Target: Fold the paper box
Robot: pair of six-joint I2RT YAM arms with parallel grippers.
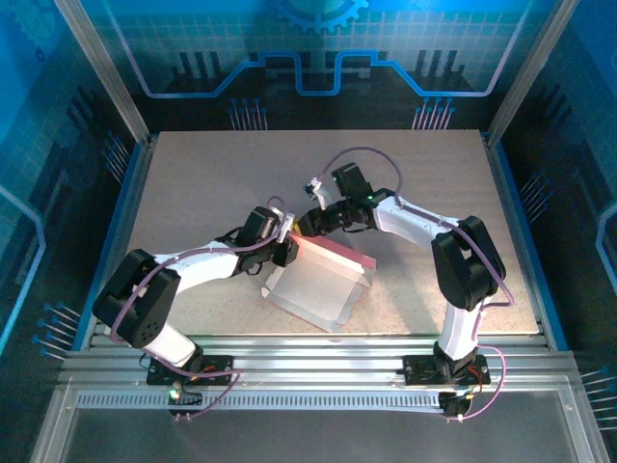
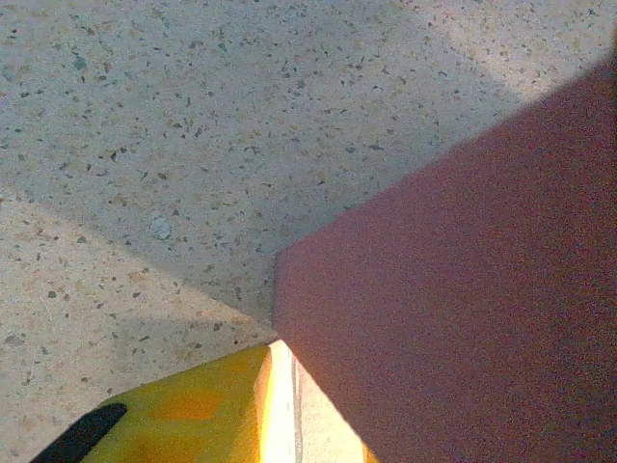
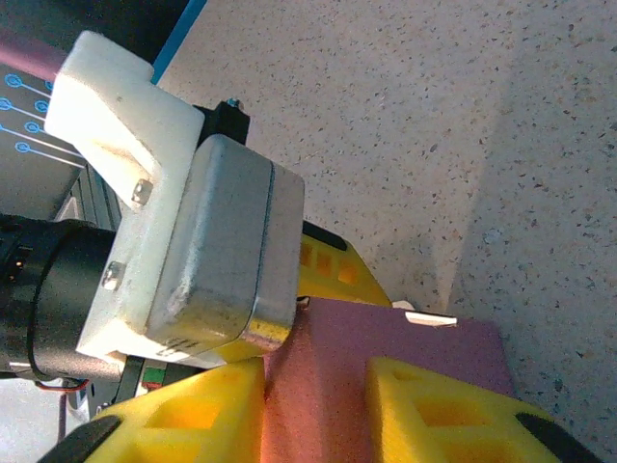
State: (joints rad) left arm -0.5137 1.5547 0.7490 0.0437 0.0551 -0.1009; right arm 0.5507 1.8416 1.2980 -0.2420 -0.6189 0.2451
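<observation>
The thin pink cardboard paper box [image 1: 323, 285] lay mid-worktop [image 1: 193, 174], one wall raised. Light, floppy and easily creased, it was probably best pinched at flap edges. The right claw [image 3: 318, 378] stood part-open over the pink panel. Whether the left claw [image 1: 287, 241] gripped it could not be told.

Robotics lab, benchtop test cell. Evidence: alu. extrusion frame [image 1: 99, 68] round speckled tabletop [image 1: 193, 183]; blue backdrop panels [image 1: 434, 48] w/ printed circuit-trace & gear graphics; slotted alu. rails [image 1: 318, 352] at near edge, 2 arm bases [image 1: 198, 371] bolted on.
</observation>
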